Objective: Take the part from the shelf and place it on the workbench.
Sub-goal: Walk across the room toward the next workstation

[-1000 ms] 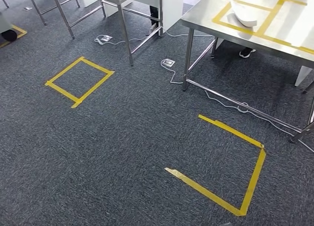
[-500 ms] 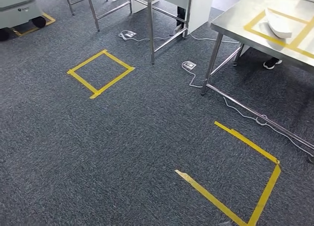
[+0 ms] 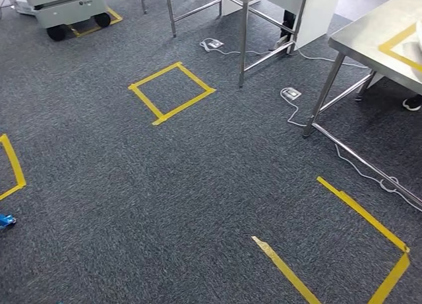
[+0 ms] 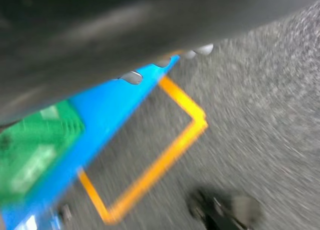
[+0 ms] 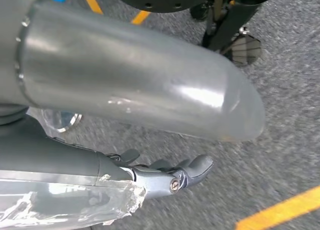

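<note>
Dark grey carpet marked with yellow tape squares — steel-legged tables stand behind, cables trailing.

- No lettering, brand, number or sign can be read in any of the three views.
- The yellow tape squares on the grey carpet are plain outlines with nothing written on them.
- The white wheeled unit at the far edge of the floor is too small in the head view for any mark on its casing to be made out.
- The blue and green object in the left wrist view is blurred; its pale patches cannot be read.
</note>
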`<state>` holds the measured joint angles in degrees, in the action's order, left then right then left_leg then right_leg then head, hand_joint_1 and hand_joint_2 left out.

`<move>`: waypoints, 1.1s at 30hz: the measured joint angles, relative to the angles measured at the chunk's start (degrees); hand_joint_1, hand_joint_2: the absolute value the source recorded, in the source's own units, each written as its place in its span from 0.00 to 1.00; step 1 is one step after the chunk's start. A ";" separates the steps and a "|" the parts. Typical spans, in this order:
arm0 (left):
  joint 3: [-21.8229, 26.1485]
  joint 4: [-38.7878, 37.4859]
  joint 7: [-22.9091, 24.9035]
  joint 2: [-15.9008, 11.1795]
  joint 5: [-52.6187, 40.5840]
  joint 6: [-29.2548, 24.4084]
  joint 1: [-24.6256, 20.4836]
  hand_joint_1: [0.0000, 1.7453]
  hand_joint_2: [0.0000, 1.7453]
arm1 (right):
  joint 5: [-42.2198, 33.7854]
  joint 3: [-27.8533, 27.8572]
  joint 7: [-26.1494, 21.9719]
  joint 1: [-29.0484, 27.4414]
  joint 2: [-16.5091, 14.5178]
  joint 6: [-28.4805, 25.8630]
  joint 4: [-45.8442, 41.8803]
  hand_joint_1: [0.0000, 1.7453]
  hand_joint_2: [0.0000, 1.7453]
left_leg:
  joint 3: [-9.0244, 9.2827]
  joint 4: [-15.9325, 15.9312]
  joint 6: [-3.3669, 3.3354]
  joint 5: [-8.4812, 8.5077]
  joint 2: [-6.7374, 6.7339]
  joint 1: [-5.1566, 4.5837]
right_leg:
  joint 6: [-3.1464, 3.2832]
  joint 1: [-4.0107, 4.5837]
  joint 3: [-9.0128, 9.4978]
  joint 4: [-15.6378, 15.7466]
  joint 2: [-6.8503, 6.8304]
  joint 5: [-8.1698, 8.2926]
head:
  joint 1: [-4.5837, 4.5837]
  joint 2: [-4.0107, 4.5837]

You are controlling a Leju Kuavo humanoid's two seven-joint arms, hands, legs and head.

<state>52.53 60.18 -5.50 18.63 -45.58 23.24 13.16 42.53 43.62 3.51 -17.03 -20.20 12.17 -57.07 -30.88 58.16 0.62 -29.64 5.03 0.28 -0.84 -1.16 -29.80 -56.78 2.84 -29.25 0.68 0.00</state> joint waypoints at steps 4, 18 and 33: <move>-0.70 -0.14 2.76 0.05 7.67 1.35 0.35 0.00 0.00 | -0.45 -1.08 0.28 -0.92 -0.04 0.40 -0.91 0.00 0.00 | -6.27 13.08 0.80 -6.46 -4.27 0.15 | 0.89 0.20 0.15 0.13 -3.59 -0.36 | 0.42 0.00; -3.11 -0.79 4.53 0.58 11.01 -0.85 2.29 0.00 0.00 | -0.45 -2.22 -0.06 -1.15 -0.07 0.34 -1.77 0.00 0.00 | 1.26 -1.98 -2.04 1.25 -5.44 -0.07 | -1.93 0.39 -2.44 -9.68 -3.78 -7.52 | -0.16 0.00; -5.94 -1.15 4.50 0.47 12.06 -4.01 2.97 0.00 0.00 | -0.49 -2.14 -0.10 -1.38 -0.07 0.34 -1.85 0.00 0.00 | -3.26 7.27 0.83 -4.14 -3.64 0.00 | 0.75 0.02 0.80 0.00 -2.68 -0.78 | 0.55 0.00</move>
<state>46.59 59.02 -1.01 19.10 -33.52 19.23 16.14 42.05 41.48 3.42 -18.41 -20.26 12.51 -58.92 -34.14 65.43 1.45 -33.79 1.39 0.28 -0.10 -1.14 -28.99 -56.78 0.16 -30.03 1.23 0.00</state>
